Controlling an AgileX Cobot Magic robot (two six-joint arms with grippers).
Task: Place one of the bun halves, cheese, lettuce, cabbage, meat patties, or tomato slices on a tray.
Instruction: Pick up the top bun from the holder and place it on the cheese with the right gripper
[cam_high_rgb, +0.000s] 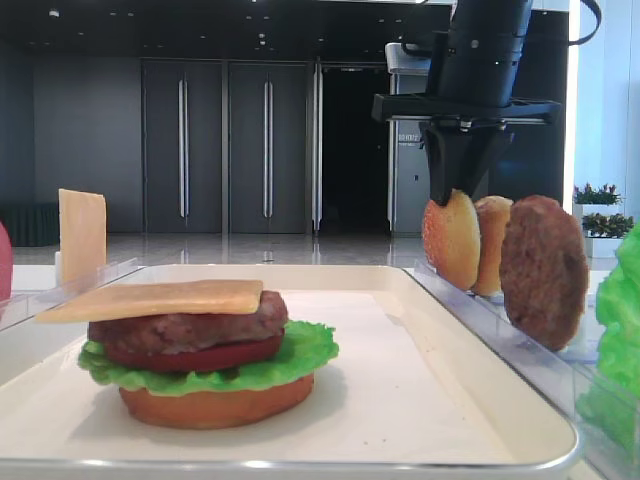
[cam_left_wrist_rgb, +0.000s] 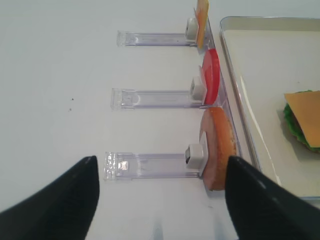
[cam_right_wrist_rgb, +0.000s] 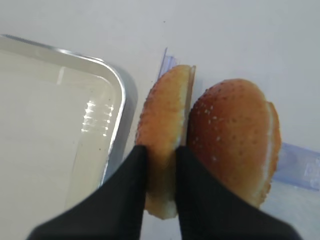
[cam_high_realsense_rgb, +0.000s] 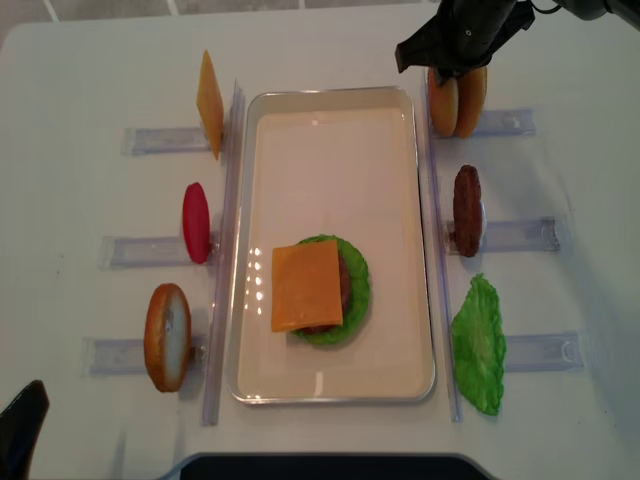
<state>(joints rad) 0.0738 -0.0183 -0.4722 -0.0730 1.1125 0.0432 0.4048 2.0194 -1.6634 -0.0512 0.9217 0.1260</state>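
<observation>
At the far left of the overhead frame, my left gripper (cam_left_wrist_rgb: 160, 195) hung above the bare table with its fingers apart and nothing between them. Just ahead of it stood a flat bottom bun (cam_high_realsense_rgb: 167, 336) in its clear rack (cam_left_wrist_rgb: 150, 165), then a tomato slice (cam_high_realsense_rgb: 196, 222) and a cheese slice (cam_high_realsense_rgb: 209, 104) in racks farther up. In the middle sat the tray (cam_high_realsense_rgb: 400, 240), carrying a stack of bun, lettuce (cam_high_realsense_rgb: 356, 300), tomato, patty and cheese. At the upper right, my right gripper (cam_right_wrist_rgb: 161, 165) pinched the nearer of two upright bun halves (cam_right_wrist_rgb: 162, 120), fingers pressed to both its faces. Below it stood a meat patty (cam_high_realsense_rgb: 466, 210) and a lettuce leaf (cam_high_realsense_rgb: 479, 345).
</observation>
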